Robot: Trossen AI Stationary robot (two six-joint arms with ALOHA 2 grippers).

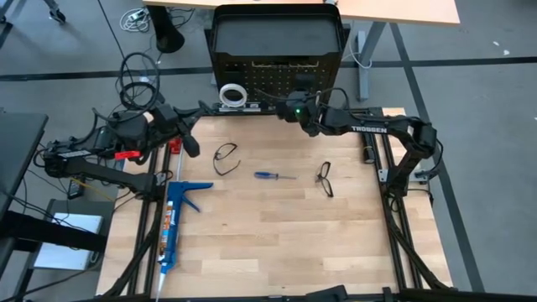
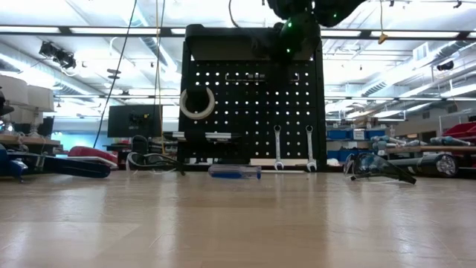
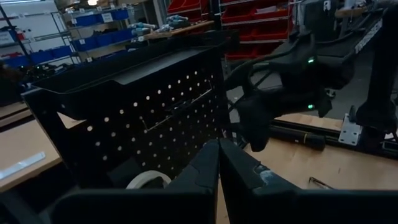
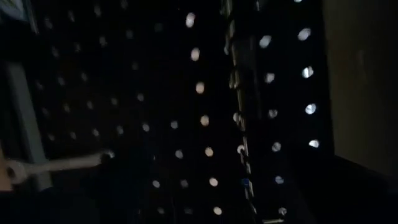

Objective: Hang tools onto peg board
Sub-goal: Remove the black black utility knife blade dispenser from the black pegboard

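A: High view first. Where's everything rel. to the board (image 1: pixel 277 50)?

B: Tape (image 1: pixel 232 93) hangs at the board's lower left, so that one's done. Screwdriver (image 1: pixel 274 175) lies on the table (image 1: pixel 277 243) well in front of the board. Two glasses flank it: one (image 1: pixel 225 158) to the left, the other (image 1: pixel 325 179) to the right. All three not hung yet, I'd say. Right gripper (image 1: pixel 295 110) is up at the board face, jaws wide, nothing in them. Prob. there because it works the pegs. Left gripper (image 1: pixel 190 144) hangs in front of the board's left corner, jaws shut, empty; looks parked.

A: Low view?

B: Board (image 2: pixel 253 97) upright, tape (image 2: pixel 197 103) on a peg at its left. Two wrenches (image 2: pixel 277 147) (image 2: pixel 309 147) hang side by side at lower right, heads up on pegs so they drop straight. Screwdriver (image 2: pixel 234 172) flat in front of the board's foot. One pair of glasses (image 2: pixel 379 167) off to the board's right.

A: Left wrist?

B: Own fingers (image 3: pixel 205 171) pressed together, holding nothing. Board (image 3: pixel 149 106) ahead, tape (image 3: pixel 148 181) low on it, right arm's gripper (image 3: pixel 258 124) beside the board.

A: Right wrist?

B: V. close to the board (image 4: pixel 155 112), holes fill the frame. A wrench (image 4: pixel 56 164) shows at the edge. Own fingers not discernible here.
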